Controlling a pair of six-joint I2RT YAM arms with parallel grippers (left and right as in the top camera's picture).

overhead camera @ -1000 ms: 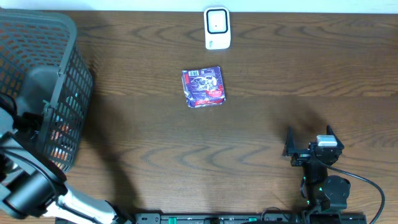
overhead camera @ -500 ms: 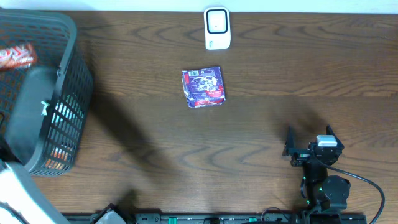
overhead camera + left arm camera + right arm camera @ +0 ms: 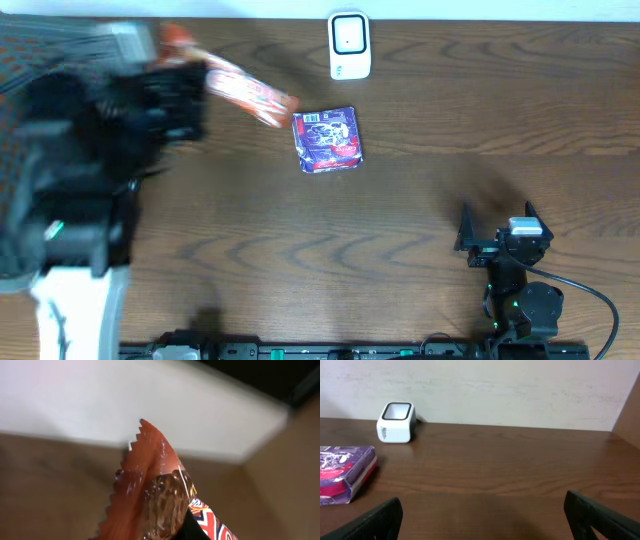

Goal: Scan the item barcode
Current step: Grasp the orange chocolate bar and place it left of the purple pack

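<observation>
My left gripper (image 3: 200, 82) is shut on one end of a red-orange snack bar wrapper (image 3: 250, 95), held in the air at the back left, blurred by motion. The wrapper's free end points toward a purple packet (image 3: 327, 140) lying flat mid-table. In the left wrist view the wrapper (image 3: 150, 490) fills the middle, its serrated end up. The white barcode scanner (image 3: 349, 45) stands at the back edge, right of the wrapper. My right gripper (image 3: 497, 232) rests open at the front right, nothing between its fingers (image 3: 375, 522); it faces the back wall, with the scanner (image 3: 396, 422) and packet (image 3: 345, 472) off to its left.
The dark mesh basket (image 3: 60, 35) at the far left is mostly hidden behind my blurred left arm. Bare wooden tabletop lies between the purple packet and my right gripper. A pale wall runs behind the table's back edge.
My left arm has lifted out of the basket and swung right with the snack wrapper, now close to the purple packet. The right arm has not moved.
</observation>
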